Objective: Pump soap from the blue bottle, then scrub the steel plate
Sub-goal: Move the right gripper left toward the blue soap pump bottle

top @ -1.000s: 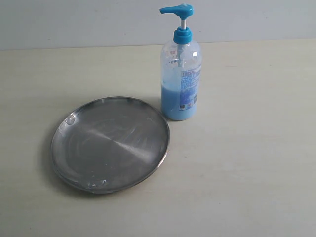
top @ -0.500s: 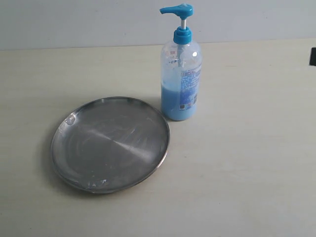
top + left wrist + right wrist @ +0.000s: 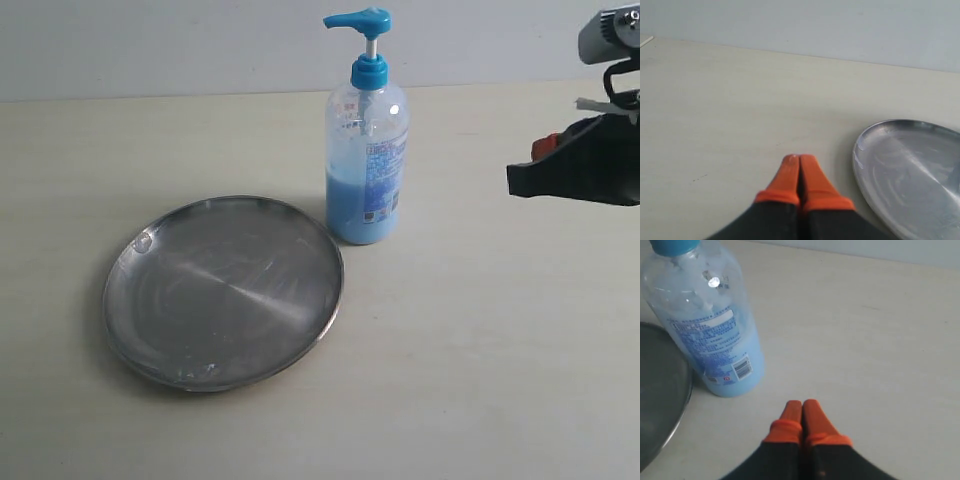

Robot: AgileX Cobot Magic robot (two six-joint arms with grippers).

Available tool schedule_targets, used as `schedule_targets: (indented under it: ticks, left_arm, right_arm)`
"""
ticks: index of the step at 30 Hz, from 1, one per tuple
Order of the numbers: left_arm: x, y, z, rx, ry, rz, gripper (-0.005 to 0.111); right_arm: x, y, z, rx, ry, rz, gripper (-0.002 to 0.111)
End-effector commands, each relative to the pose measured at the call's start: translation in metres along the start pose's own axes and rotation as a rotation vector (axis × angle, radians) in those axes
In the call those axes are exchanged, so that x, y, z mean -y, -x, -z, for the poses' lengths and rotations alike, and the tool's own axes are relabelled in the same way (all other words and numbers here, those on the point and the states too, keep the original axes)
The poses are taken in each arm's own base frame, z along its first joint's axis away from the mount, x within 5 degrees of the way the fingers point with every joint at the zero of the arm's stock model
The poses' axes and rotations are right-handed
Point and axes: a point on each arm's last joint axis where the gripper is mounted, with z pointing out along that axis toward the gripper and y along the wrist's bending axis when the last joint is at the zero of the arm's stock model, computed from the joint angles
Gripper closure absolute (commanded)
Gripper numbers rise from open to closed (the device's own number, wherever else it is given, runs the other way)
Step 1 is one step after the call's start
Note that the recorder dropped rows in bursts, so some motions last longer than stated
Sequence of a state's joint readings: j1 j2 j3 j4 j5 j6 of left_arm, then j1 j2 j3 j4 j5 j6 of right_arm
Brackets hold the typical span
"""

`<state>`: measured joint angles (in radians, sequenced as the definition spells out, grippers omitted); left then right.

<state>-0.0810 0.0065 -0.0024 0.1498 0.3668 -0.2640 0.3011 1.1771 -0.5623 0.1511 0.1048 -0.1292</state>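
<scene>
Underneath, pale tabletop (image 3: 500,360), grey wall (image 3: 150,45) behind; steel plate (image 3: 225,290) beside blue bottle (image 3: 367,170)

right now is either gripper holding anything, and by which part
Nothing. The left gripper and right gripper are both shut and empty.

Steel plate (image 3: 222,290): shiny stainless metal, finely scratched, streaked with glare. Blue bottle (image 3: 366,150): clear glossy plastic under an opaque bright blue plastic pump head (image 3: 362,20). Soap (image 3: 348,212): opaque, light blue. Worktop (image 3: 480,350): pale, matt, smooth. Right end effector (image 3: 802,406): smooth orange tips on matt black.
</scene>
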Motion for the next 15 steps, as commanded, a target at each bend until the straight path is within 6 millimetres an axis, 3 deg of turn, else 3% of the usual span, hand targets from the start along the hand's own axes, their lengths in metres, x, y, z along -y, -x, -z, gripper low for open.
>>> schedule_targets:
  ticks: [1,6,15]
  left_arm:
    - [0.0,0.0,0.0,0.012,0.002,-0.007,0.107]
    - [0.0,0.0,0.0,0.012,0.002,-0.007,0.107]
    - [0.0,0.0,0.0,0.012,0.002,-0.007,0.107]
  right_arm:
    - [-0.006,-0.019,-0.005,0.143,0.004,-0.033,0.108]
    - [-0.009,-0.043,-0.002,0.27,-0.002,-0.03,0.108]
    - [-0.008,-0.059,-0.007,0.387,-0.008,0.026,0.108]
